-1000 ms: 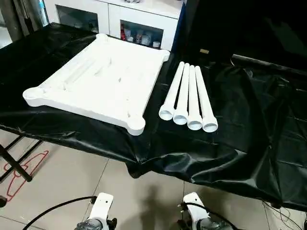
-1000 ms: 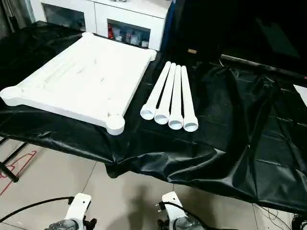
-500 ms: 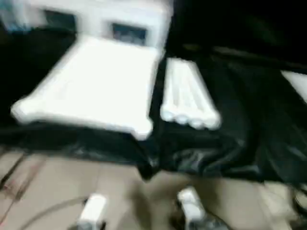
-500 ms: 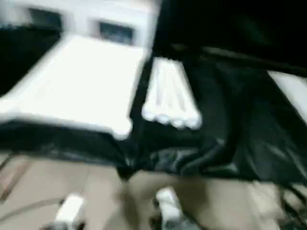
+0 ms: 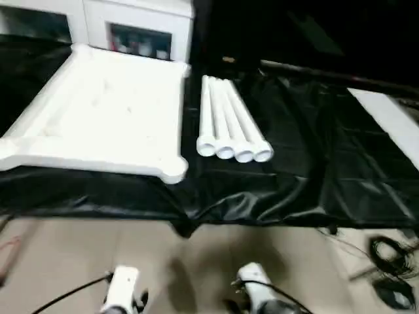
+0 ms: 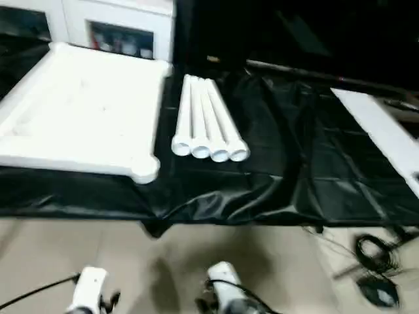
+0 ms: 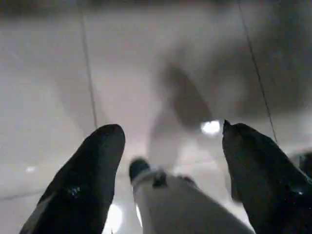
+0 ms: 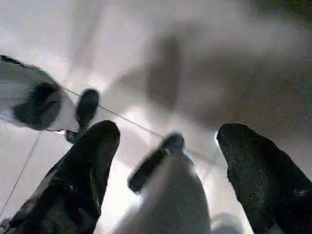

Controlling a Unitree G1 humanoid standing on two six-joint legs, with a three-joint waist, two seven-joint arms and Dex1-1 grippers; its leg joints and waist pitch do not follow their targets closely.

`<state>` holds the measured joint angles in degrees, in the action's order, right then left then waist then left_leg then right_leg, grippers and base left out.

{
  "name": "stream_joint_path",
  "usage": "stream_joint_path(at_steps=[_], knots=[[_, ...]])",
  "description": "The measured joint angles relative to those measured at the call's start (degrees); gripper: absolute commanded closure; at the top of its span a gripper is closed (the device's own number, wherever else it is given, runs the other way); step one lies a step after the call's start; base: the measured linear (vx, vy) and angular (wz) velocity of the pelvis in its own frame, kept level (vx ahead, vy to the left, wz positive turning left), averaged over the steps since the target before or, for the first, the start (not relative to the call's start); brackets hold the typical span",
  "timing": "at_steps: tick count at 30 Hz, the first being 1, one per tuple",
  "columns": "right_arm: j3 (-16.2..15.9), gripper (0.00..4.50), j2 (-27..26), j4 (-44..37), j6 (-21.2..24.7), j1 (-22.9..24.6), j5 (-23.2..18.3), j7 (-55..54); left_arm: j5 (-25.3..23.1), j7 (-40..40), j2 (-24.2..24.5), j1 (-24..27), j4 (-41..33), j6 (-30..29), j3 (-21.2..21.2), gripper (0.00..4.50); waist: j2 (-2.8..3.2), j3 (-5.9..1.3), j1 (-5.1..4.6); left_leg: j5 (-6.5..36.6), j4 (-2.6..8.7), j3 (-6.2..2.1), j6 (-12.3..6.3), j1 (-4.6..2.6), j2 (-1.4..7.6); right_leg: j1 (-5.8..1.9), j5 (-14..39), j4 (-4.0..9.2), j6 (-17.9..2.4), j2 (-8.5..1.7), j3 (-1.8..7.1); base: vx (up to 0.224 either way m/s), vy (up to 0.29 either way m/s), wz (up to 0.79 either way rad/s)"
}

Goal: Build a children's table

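two grippers hang low over the tiled floor [image 5: 78, 248], in front of the table edge, and both have their black fingers spread wide with nothing between them. the left gripper [image 7: 170, 161] shows its two fingers [image 7: 85, 180] far apart, with the pale floor and a person's leg beyond them; it touches nothing. the right gripper [image 8: 165, 170] is the same: its fingers [image 8: 80, 180] stand well apart, they hold nothing, and a person's leg shows low beyond them.

the tabletop [image 5: 105, 111] lies flat on the black sheet [image 5: 308, 170] that covers the work table, on the left side, with a rounded corner socket [image 5: 173, 171] near the front edge. the four legs [image 5: 229, 124] lie side by side, touching each other, just beside the tabletop on its right, with their open ends toward the robot. both grippers are well apart from these parts.

behind the tabletop stands a white cabinet [image 5: 141, 33] with glass doors. some black cables [image 5: 393, 252] lie on the floor at the right. no writing or label can be read anywhere.
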<state>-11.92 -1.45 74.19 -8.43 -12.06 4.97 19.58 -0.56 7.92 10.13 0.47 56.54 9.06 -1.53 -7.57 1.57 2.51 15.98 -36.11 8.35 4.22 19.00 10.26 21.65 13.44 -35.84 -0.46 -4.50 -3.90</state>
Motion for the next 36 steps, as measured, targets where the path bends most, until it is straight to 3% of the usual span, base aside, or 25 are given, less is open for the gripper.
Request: stream_joint_path(at_steps=[3,6,11,16,19,22,25,30,33,36], knots=[[-0.5,0.84,1.0,-1.8,-2.4,1.4,0.3,3.7,0.4,2.9,1.0,4.0,-6.8,2.7,-0.6,0.88,0.16,0.29,0.77,-0.2,0.54,1.44,0.28,-0.42,0.76,-0.14,0.0,0.03,0.0,-0.03,0.28,0.0,0.0,0.0],[-1.1,0.84,3.8,-7.6,-6.1,4.6,-0.2,10.4,0.7,8.6,4.2,12.3,-19.6,4.9,-3.5,0.88,0.19,0.35,0.88,-0.4,0.63,1.48,0.62,-0.37,0.97,-0.3,0.0,-0.02,0.0,0.06,0.18,0.0,0.0,0.0],[-0.9,0.84,8.0,-21.2,-8.3,10.8,-1.9,13.8,0.8,13.2,7.8,20.6,-32.9,4.9,-5.1,0.88,0.37,0.47,0.91,-0.6,0.8,1.64,0.83,-0.28,1.16,-0.15,0.1,0.02,0.1,0.24,0.18,0.0,0.0,0.0],[0.2,0.84,11.9,-44.9,-4.6,23.0,-6.4,17.2,1.6,13.1,9.5,27.8,-46.4,2.7,-3.4,0.88,0.45,0.52,0.86,-0.6,1.22,1.76,0.84,-0.49,1.18,-0.23,0.4,0.22,0.2,0.31,0.23,0.0,0.0,0.0],[1.2,0.84,13.9,-59.2,-1.6,30.5,-9.5,17.5,4.9,12.9,10.0,33.3,-56.5,0.3,-0.4,0.88,0.53,0.57,0.85,-0.6,1.48,1.79,0.86,-0.64,1.19,-0.27,0.5,0.36,0.2,0.38,0.26,0.0,0.0,0.0],[3.1,0.84,16.8,-68.8,0.4,33.7,-11.9,17.7,7.8,13.0,11.2,36.7,-65.7,-1.7,1.7,0.88,0.56,0.59,0.79,-0.6,1.62,1.79,0.86,-0.83,1.19,-0.44,0.5,0.54,0.3,0.48,0.31,0.0,0.0,0.0],[6.1,0.84,17.9,-80.9,6.6,36.2,-16.5,16.5,9.3,12.9,11.4,39.6,-73.9,-3.6,2.6,0.88,0.58,0.59,0.78,-0.6,1.69,1.78,0.88,-0.96,1.25,-0.6,0.5,0.69,0.3,0.69,0.45,0.0,0.0,0.0],[9.1,0.84,19.4,-93.4,15.2,35.7,-21.6,14.4,13.5,8.5,11.1,37.9,-86.7,-11.8,8.9,0.88,0.54,0.58,0.89,-0.6,1.7,1.72,1.03,-0.96,1.42,-0.56,0.5,0.62,0.3,1.25,1.02,0.0,0.0,0.0],[9.9,0.84,18.0,-94.5,19.6,28.0,-22.5,10.5,15.4,3.3,11.4,28.1,-91.1,-17.7,13.5,0.88,0.33,0.6,0.92,-0.8,1.66,1.67,1.3,-1.01,1.4,-0.47,0.4,0.32,0.4,1.27,1.08,0.0,0.0,0.0],[10.0,0.84,16.3,-94.8,21.9,22.3,-22.6,8.0,15.4,-0.1,11.4,21.2,-92.7,-20.5,15.2,0.88,0.25,0.53,0.92,-0.9,1.61,1.65,1.46,-1.06,1.35,-0.39,0.4,0.08,0.3,1.28,1.21,0.0,0.0,0.0]])
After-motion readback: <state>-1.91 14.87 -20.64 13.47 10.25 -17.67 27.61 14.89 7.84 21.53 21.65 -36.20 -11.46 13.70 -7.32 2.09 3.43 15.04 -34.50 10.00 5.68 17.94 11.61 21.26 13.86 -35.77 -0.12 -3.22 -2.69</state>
